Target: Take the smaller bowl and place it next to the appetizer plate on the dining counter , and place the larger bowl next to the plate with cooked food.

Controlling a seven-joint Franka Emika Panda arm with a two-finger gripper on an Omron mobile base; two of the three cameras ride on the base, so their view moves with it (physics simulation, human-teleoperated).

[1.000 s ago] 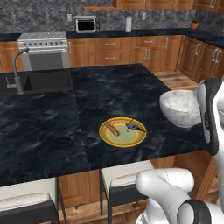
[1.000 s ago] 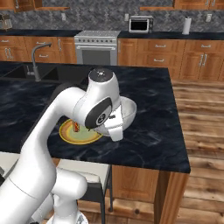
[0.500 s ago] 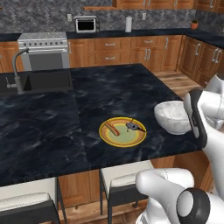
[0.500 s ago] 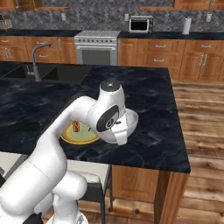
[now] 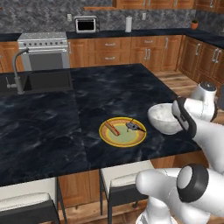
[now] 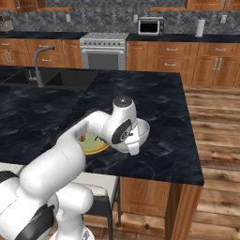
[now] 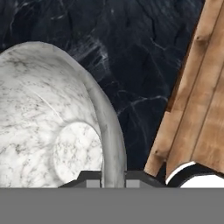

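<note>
- Larger bowl (image 5: pixel 162 119): marbled white-grey, on the dining counter (image 5: pixel 52 118), just right of the yellow plate with cooked food (image 5: pixel 123 131).
- Gripper (image 7: pixel 113 177): fingers clamped across the bowl's rim wall.

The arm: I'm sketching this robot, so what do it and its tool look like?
The arm has glossy white, rounded, bulging segments with dark grey bands and round caps at the joints. The tool ends in two small dark grey blocky fingertips. No cables show, but the dark caps have small light markings.
</note>
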